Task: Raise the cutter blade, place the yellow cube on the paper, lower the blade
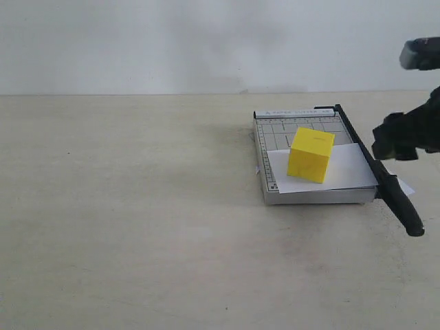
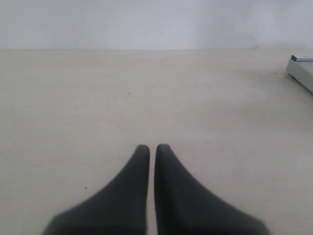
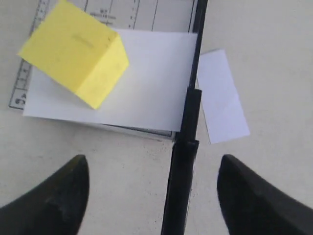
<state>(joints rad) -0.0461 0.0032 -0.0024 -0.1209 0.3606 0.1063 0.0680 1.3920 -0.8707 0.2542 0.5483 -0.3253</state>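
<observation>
The yellow cube [image 1: 311,155] [image 3: 76,51] rests on the white paper [image 1: 350,172] [image 3: 146,83], which lies on the grey gridded cutter base [image 1: 275,134] [image 3: 146,12]. The black cutter blade [image 1: 385,175] [image 3: 188,112] lies down along the base's right edge, its thick handle [image 1: 407,210] [image 3: 178,196] sticking out past the front. My right gripper [image 3: 151,169] [image 1: 395,141] hangs open above the handle, one finger on each side and neither touching it. My left gripper [image 2: 152,149] is shut and empty, well above bare table; it does not show in the exterior view.
A strip of white paper [image 3: 222,98] [image 1: 407,185] lies on the table just right of the blade. In the left wrist view a corner of the cutter base [image 2: 301,68] shows far off. The beige table [image 1: 137,206] runs back to a pale wall.
</observation>
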